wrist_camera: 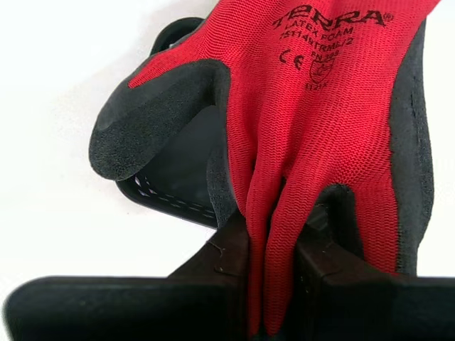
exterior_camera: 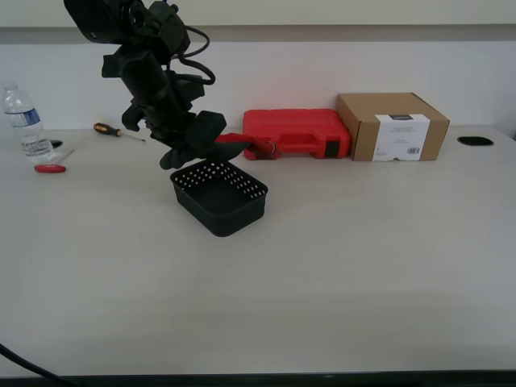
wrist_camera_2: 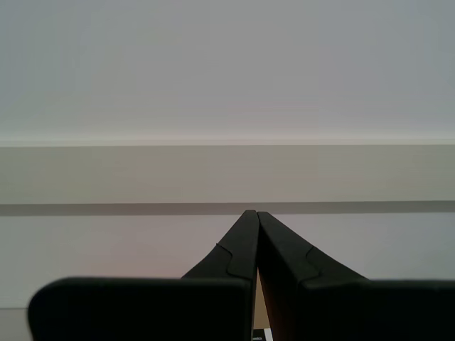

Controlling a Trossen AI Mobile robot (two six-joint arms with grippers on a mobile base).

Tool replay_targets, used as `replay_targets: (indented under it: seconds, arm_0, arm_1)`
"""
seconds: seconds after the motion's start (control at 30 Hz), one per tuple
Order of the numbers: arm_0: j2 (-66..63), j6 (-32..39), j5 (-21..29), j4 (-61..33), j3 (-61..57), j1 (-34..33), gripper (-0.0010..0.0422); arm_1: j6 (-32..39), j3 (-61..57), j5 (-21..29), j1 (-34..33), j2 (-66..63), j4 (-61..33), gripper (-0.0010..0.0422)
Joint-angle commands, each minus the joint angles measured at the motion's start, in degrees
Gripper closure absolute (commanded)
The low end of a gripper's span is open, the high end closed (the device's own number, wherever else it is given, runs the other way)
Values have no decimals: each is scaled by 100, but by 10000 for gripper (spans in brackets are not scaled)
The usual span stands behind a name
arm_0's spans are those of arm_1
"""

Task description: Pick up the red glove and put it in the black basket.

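Observation:
The red glove (wrist_camera: 313, 121), red knit with dark grey coating, hangs pinched between the fingers of my first gripper (wrist_camera: 274, 249). In the exterior view the glove (exterior_camera: 230, 143) is held in the air just above the far rim of the black basket (exterior_camera: 219, 196), with my first gripper (exterior_camera: 187, 137) shut on it. The perforated basket (wrist_camera: 167, 192) shows beneath the glove in the first wrist view. My second gripper (wrist_camera_2: 257, 220) is shut with nothing between its fingers and faces a blank wall; it does not show in the exterior view.
A red plastic case (exterior_camera: 298, 133) and a cardboard box (exterior_camera: 393, 126) stand behind the basket. At the exterior view's left are a water bottle (exterior_camera: 22, 122), a screwdriver (exterior_camera: 117, 131) and a small red-handled tool (exterior_camera: 50, 168). A black round spot (exterior_camera: 474, 141) lies at the far right.

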Motion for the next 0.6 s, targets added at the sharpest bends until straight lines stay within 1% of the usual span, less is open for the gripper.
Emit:
replay_targets:
  seconds: [0.03,0.13,0.17,0.27,0.3,0.33,0.37,0.4,0.43,0.47,0.5,0.57,0.6]
  arm_0:
    - [0,15,2,15,7,4,412]
    - [0,15,2,15,7,4,412]
    - [0,15,0,15,7,2,412]
    - [0,15,2,15,7,4,412]
    - [0,15,2,15,7,4,412]
    - [0,15,2,15,7,4,412]
    - [0,15,0,15,7,4,412]
    - [0,15,2,15,7,2,412]
    - [0,15,2,15,7,4,412]
    - [0,15,2,15,7,4,412]
    - [0,15,2,15,7,4,412]
    - [0,15,2,15,7,4,412]
    - [0,15,2,15,7,4,412]
  arm_1:
    - [-48,2,13,-7,0,11,331]
    - [-177,2,13,-9,0,83,229]
    - [-264,2,13,-9,0,122,183]
    - [-452,2,11,-9,-4,216,64]
    - [-516,2,11,-9,-11,221,7]
    - [-544,2,13,-9,-13,212,14]
    - [-553,2,13,-9,-13,212,52]
    - [-584,11,13,-9,-13,203,112]
    - [-601,13,13,-9,-15,197,159]
    - [-645,20,13,-9,-28,190,226]
    - [-693,20,13,-7,-48,188,269]
    - [-713,35,13,-7,-129,184,375]
    - [-713,63,13,-9,-155,164,417]
